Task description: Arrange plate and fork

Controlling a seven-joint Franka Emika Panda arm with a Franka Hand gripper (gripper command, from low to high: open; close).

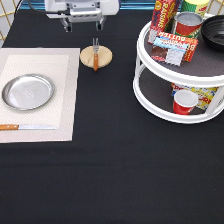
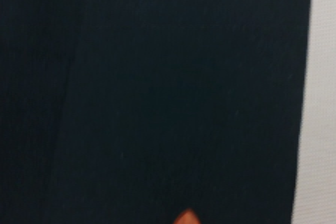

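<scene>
The silver plate (image 1: pixel 27 91) lies on the pale placemat (image 1: pixel 65 100) at the exterior view's left. The fork (image 1: pixel 95 54), with its wooden handle and short tines, lies across the round wooden coaster (image 1: pixel 102 57) near the top middle, tines toward the top. My gripper (image 1: pixel 81 26) hangs at the top edge, just above and left of the fork, open and empty. The wrist view shows black tablecloth, an orange tip (image 2: pixel 187 218) that may be the fork's handle end, and a pale strip (image 2: pixel 319 100) at one side.
A wooden-handled knife (image 1: pixel 25 127) lies on the placemat below the plate. A white two-tier turntable (image 1: pixel 150 95) at the right holds cans, boxes, a black bowl (image 1: pixel 214 31) and a red cup (image 1: pixel 184 102).
</scene>
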